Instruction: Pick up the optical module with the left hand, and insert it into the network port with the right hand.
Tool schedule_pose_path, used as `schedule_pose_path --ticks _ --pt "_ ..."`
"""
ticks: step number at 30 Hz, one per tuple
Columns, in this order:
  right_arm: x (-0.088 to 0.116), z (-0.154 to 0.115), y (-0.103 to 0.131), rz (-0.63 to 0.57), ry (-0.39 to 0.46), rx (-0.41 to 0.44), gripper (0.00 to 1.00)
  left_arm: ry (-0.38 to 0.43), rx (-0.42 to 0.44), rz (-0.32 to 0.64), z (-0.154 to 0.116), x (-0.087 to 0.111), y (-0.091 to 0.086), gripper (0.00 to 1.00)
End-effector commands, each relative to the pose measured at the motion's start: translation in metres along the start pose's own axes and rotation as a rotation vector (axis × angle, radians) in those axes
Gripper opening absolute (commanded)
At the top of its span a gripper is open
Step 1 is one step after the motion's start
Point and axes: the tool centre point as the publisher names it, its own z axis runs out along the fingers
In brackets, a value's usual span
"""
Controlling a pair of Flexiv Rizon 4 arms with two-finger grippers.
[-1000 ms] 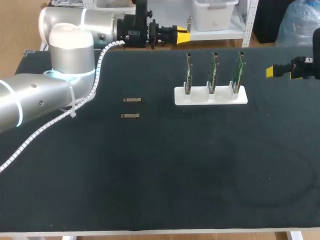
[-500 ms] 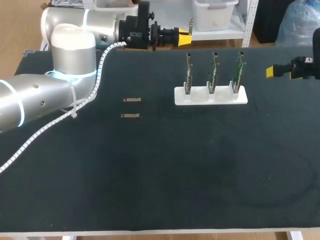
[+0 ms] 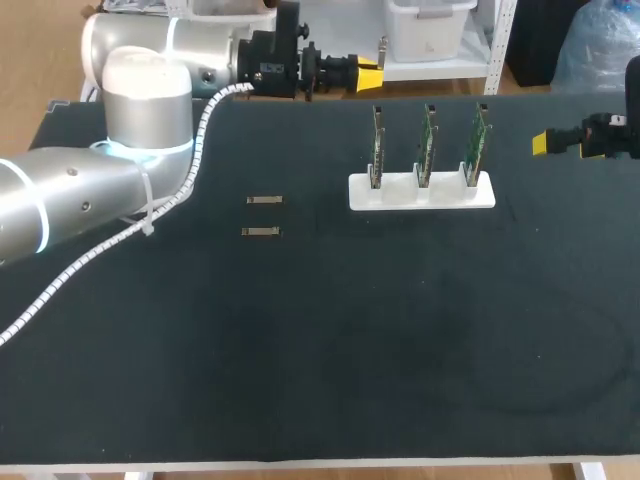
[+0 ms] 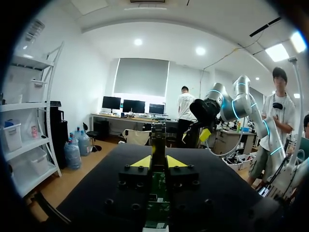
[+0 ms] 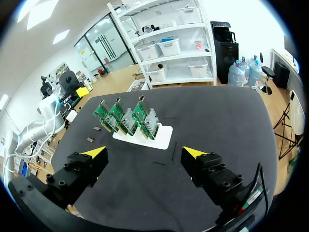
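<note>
Judged light, stiff and slick, the small silvery metal optical module [image 3: 261, 232] is best pinched across its long sides; the left gripper [image 3: 367, 73] is closed on an optical module, the right gripper [image 5: 145, 153] spread open.

The black tabletop [image 3: 350, 350] carries a white holder [image 3: 421, 192] toward its far side, with three green circuit boards [image 3: 427, 140] standing upright in it, side by side. Left of the holder and well apart from it, the far optical module [image 3: 264, 201] and the near optical module [image 3: 261, 232] lie flat, close together and parallel.
</note>
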Motion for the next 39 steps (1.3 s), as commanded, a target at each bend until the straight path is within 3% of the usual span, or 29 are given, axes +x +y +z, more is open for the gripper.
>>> schedule_pose_path --ticks 1,3,7,13,18,24,33,39 --pt "0.0 0.0 0.0 0.0 0.0 0.0 1.0 0.002 0.001 0.0 0.001 0.0 0.002 0.0" --pt "-0.003 -0.001 0.002 -0.017 -0.002 -0.039 1.0 0.002 0.001 0.0 0.001 0.0 0.002 0.0" --pt "-0.02 -0.005 0.009 -0.165 -0.003 -0.112 1.0 0.002 0.001 0.0 0.001 0.0 0.002 0.0" --pt "-0.059 -0.002 0.007 -0.318 0.021 -0.204 1.0 0.002 0.001 0.0 0.001 0.0 0.002 0.0" --pt "-0.09 0.002 0.005 -0.425 0.08 -0.329 1.0 0.002 0.001 0.0 0.001 0.0 0.002 0.0" --pt "-0.119 0.019 0.012 -0.444 0.111 -0.434 1.0 0.002 0.001 0.0 0.001 0.0 0.002 0.0" --pt "-0.132 0.045 0.036 -0.464 0.139 -0.559 1.0 0.002 0.001 0.0 0.001 0.0 0.002 0.0" --pt "-0.138 0.051 0.045 -0.458 0.123 -0.579 1.0 0.002 0.001 0.0 0.001 0.0 0.002 0.0"
